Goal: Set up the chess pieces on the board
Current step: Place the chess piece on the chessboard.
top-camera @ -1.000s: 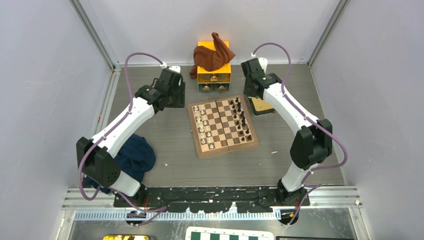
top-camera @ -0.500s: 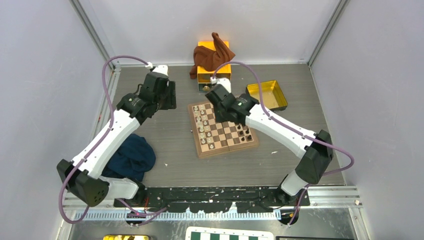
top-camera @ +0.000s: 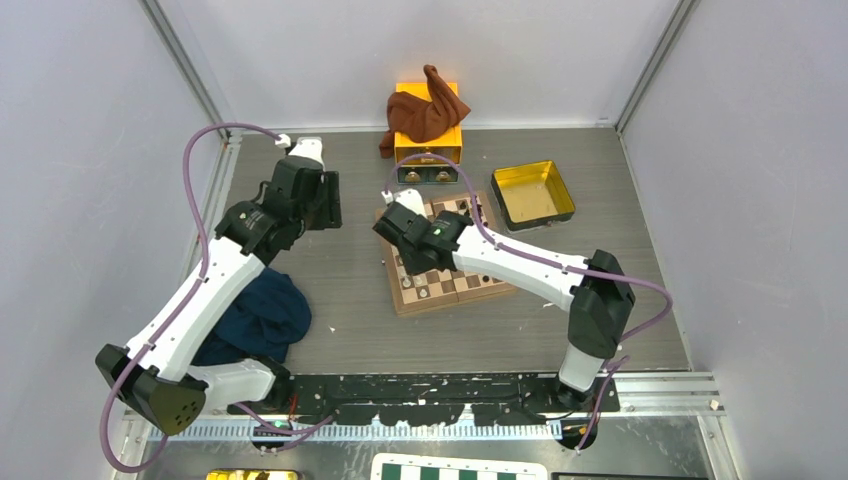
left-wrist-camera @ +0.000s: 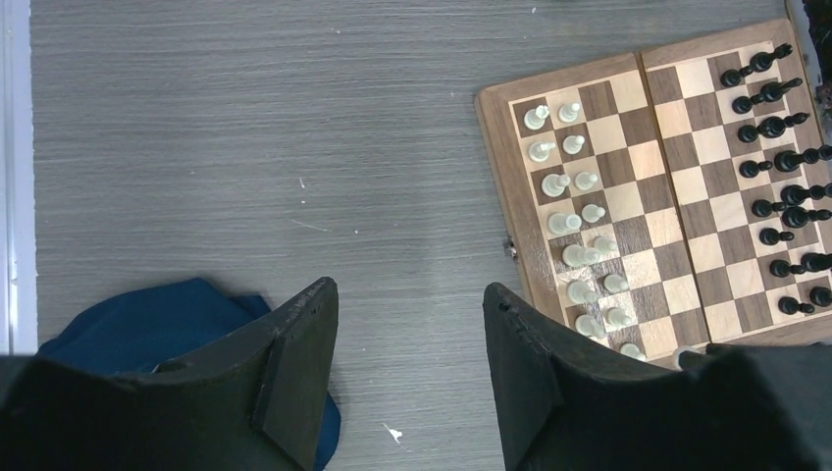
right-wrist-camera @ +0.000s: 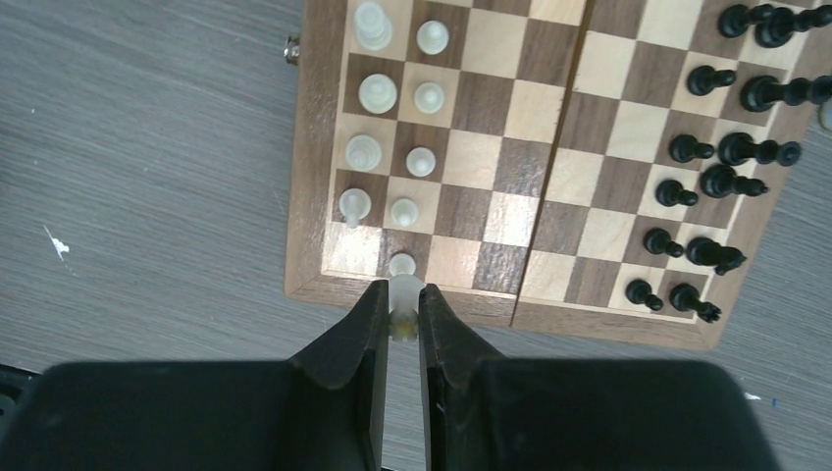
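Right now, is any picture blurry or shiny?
Top view: sharp, even light, a little shine inside the tin. Left wrist view: board sharp, the dark fingers up close look soft. Right wrist view: the white piece pinched near the lens looks a bit fuzzy.

Left of the board (left-wrist-camera: 648,186) the worktop (left-wrist-camera: 294,147) lies bare, bounded on the near side by a blue cloth (left-wrist-camera: 147,304); the left tool (left-wrist-camera: 407,363) hangs over it, jaws apart. The board's middle files stand free between cream pieces (left-wrist-camera: 564,224) and dark pieces (left-wrist-camera: 775,128). The right arm (top-camera: 520,262) crosses the board, its right tool (right-wrist-camera: 402,319) pinching a cream piece (right-wrist-camera: 403,302) at the border. A drawer box (top-camera: 440,152) blocks the far side, a yellow tray (top-camera: 535,197) beside it.
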`<control>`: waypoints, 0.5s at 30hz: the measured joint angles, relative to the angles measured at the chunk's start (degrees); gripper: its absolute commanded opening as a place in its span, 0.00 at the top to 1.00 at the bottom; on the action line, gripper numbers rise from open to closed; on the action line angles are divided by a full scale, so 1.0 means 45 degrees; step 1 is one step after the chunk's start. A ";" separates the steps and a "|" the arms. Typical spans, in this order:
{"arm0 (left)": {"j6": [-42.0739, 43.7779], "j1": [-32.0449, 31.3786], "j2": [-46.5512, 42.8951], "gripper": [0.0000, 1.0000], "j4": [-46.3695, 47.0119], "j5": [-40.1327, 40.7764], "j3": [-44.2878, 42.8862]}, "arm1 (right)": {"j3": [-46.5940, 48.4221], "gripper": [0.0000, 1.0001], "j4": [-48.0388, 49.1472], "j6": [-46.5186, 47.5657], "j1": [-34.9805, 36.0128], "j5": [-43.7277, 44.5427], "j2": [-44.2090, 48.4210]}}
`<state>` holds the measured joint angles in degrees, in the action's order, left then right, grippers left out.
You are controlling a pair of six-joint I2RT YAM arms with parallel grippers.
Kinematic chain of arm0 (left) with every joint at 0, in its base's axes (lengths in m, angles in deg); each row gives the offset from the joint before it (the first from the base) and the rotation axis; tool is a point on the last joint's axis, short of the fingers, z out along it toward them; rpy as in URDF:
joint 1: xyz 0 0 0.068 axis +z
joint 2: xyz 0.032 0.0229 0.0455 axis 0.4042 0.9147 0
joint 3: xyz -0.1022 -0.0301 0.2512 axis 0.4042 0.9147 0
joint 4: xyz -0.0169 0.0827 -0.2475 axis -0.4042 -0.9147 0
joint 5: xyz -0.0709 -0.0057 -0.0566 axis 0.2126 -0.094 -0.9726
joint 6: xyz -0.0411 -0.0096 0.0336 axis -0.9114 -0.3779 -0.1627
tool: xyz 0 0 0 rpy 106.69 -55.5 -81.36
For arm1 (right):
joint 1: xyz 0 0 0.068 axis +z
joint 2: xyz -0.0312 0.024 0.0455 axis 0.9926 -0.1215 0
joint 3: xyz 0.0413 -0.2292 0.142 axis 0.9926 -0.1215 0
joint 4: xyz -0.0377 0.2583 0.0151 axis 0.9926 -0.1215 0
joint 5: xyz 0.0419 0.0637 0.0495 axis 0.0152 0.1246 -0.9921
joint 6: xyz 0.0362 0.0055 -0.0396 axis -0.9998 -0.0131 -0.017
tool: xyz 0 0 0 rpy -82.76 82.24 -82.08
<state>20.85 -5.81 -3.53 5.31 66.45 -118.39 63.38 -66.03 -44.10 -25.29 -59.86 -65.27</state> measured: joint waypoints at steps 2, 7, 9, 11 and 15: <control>-0.0010 0.0000 -0.0039 0.42 -0.0044 0.0029 0.0015 | 0.0000 0.99 0.0010 -0.0010 0.0180 -0.0034 -0.0165; -0.0024 0.0000 -0.0097 0.42 -0.0078 0.0039 0.0087 | -0.0005 0.99 0.0117 -0.0010 0.0529 -0.0092 -0.0471; -0.0029 0.0000 -0.0131 0.42 -0.0141 0.0044 0.0107 | -0.0053 0.99 0.0262 -0.0010 0.0646 -0.0117 -0.0520; -0.0029 0.0000 -0.0189 0.42 -0.0175 0.0058 0.0112 | -0.0151 0.99 0.0408 -0.0005 0.0724 -0.0126 -0.0520; -0.0029 0.0000 -0.0316 0.42 -0.0204 0.0131 0.0117 | -0.0529 0.99 0.0840 0.0015 0.0777 -0.0141 -0.0529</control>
<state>20.71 -5.81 -4.95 4.39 67.05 -117.87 61.00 -62.25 -44.03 -21.79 -60.50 -67.65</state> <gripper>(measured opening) 0.578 0.195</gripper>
